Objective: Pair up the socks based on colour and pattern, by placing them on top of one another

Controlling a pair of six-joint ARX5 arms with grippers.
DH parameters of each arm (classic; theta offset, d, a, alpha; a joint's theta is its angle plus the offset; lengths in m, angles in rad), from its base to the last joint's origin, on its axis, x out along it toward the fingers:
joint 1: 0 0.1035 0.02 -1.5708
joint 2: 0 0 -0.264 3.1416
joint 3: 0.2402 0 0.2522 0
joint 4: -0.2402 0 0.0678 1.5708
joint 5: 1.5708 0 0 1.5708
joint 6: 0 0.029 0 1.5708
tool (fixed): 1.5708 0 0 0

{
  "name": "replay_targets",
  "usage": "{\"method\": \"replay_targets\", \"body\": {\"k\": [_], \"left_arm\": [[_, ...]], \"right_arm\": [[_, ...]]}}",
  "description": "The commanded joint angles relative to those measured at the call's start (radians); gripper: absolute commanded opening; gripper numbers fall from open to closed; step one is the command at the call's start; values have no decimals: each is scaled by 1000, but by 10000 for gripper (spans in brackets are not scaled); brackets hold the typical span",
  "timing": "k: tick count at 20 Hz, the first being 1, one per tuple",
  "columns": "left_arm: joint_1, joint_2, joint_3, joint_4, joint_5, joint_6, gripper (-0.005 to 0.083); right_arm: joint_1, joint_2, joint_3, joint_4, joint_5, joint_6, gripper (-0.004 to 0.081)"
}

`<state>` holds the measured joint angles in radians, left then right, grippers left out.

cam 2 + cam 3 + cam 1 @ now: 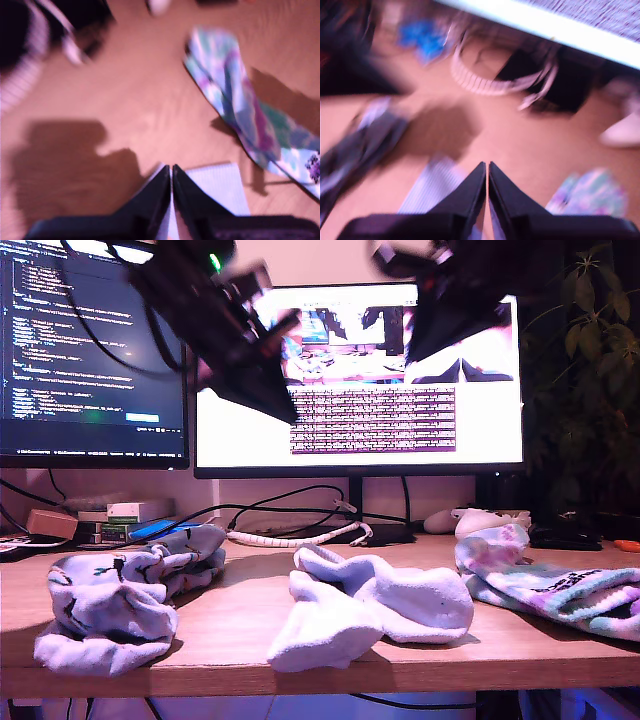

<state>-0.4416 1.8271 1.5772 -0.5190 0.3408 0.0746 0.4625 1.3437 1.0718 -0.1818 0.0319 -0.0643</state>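
Exterior view, left to right: pale blue socks (pixel 125 595) heaped at the left, hanging over the desk's (pixel 250 635) front edge; white socks (pixel 370 605) piled mid-desk, also lapping the front edge; tie-dye socks (pixel 555 585) on the right, running off frame. Bare wood strips between piles. Monitor (pixel 400 380) behind. Both arms raised well above the socks. First gripper (pixel 172 172) clenched, empty, over white and tie-dye fabric. Second gripper (pixel 487 170) clenched too, nothing held. Both wrist views blurry.
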Motion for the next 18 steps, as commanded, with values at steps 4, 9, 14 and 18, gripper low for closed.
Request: {"method": "replay_targets", "body": {"k": [4, 9, 14, 18], "left_arm": [[-24, -189, -298, 220, -81, -14, -19], [-16, -438, -634, 495, -161, -51, -19], [14, -660, -903, 666, -204, -51, -19], [31, -829, -1062, 734, -219, -51, -19]], "right_arm": [[-182, -103, -240, 233, -148, -8, -13], [-441, -199, -406, 417, -386, -10, -13], [-488, -330, -480, 409, -422, 11, -13], [-417, -431, -512, 323, -426, 14, -13]]}}
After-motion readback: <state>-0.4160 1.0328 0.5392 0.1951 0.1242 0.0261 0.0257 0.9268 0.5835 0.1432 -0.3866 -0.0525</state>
